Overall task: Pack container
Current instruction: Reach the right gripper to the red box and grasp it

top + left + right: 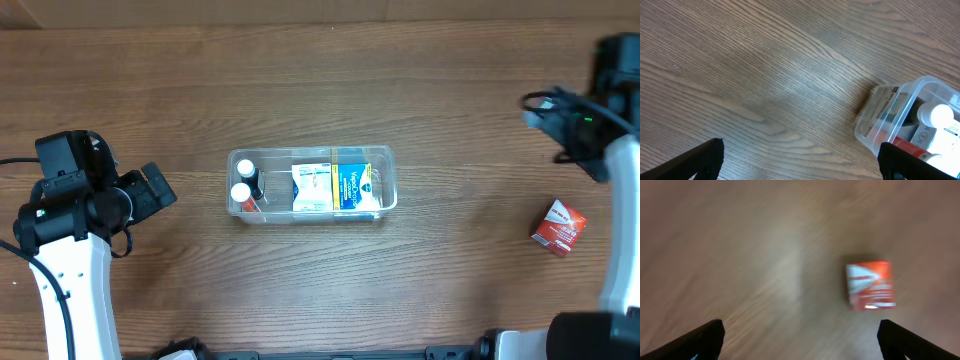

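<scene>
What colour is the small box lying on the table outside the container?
The small box is red with white markings; the overhead view shows it sharpest.

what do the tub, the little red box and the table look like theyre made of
Container: probably clear, glossy plastic; the walls are see-through and the rim catches light.
Red box: likely printed cardboard, with flat faces and white print, though the right wrist view is blurred.
Table: wood or wood-look laminate; it shows brown grain lines and a faint sheen.

Clear container (392,180), blue-and-white box (355,188) inside, white-capped bottles (241,192), red-and-white box (558,227), brown wood-grain table (300,80)
</scene>
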You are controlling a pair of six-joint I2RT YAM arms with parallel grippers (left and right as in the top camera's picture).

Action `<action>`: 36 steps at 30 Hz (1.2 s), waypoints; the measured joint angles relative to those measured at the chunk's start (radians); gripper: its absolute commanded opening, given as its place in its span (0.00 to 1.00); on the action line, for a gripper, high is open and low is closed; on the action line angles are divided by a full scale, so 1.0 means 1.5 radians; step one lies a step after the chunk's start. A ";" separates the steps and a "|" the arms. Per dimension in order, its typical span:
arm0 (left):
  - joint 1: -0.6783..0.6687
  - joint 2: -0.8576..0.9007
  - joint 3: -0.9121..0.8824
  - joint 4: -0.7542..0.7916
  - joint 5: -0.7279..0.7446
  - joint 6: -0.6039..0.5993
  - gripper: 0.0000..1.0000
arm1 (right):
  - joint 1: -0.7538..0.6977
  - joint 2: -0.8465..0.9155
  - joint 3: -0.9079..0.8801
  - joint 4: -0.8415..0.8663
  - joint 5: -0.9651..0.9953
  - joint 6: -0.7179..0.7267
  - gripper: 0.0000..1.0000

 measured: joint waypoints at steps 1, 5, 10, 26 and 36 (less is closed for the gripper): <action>0.000 0.000 0.000 0.000 0.000 0.000 1.00 | -0.035 0.005 -0.021 0.011 0.000 -0.008 1.00; 0.000 0.000 0.000 0.000 0.000 0.000 1.00 | -0.140 0.034 -0.122 0.072 0.004 -0.048 1.00; 0.000 0.000 0.000 0.000 0.002 0.000 1.00 | -0.199 0.081 -0.251 0.186 -0.037 -0.121 1.00; 0.000 0.000 0.000 0.000 0.005 0.000 1.00 | -0.205 0.171 -0.308 0.243 -0.058 -0.173 1.00; 0.000 0.000 0.000 0.000 0.005 0.000 1.00 | -0.205 0.176 -0.293 0.218 -0.070 -0.175 1.00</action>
